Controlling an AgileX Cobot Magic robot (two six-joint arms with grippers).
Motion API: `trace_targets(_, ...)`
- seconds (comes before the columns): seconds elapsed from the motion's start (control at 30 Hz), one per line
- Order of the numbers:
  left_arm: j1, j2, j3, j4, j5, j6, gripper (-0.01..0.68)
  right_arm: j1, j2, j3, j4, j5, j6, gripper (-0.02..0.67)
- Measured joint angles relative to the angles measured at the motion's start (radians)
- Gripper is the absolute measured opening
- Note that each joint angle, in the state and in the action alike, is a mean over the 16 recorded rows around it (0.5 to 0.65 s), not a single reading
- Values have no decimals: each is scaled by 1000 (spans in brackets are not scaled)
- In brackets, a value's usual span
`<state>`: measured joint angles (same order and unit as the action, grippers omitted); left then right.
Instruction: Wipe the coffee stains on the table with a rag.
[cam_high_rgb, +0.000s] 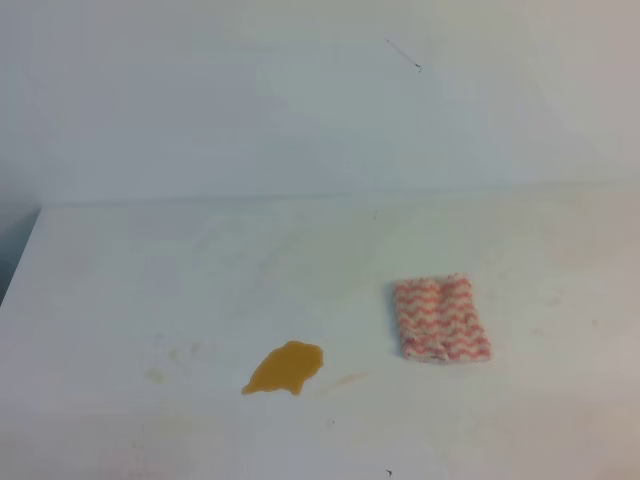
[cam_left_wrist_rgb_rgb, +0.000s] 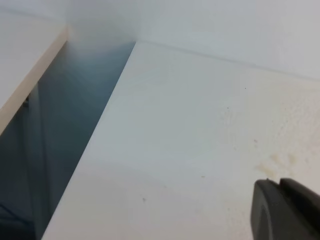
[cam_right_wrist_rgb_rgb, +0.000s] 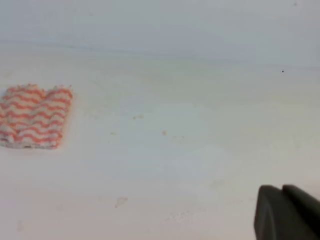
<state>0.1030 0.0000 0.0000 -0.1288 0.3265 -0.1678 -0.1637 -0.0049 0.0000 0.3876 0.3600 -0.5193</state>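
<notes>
Up-left of my right claw, whose opening I cannot tell, lies the untouched rag; I'd grasp it next.

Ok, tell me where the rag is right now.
In the exterior high view the rag lies flat on the table, right of centre, apart from the coffee stains to its lower left. The right wrist view shows it at left.

Matte black, rounded tool tips

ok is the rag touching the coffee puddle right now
Apart. The exterior high view shows bare table between the rag and the coffee stains.
</notes>
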Motion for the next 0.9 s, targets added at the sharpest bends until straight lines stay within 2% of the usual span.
trace_targets(0.9,0,0,0,0,0,0,-1,0,0,0,0,0,0,-4)
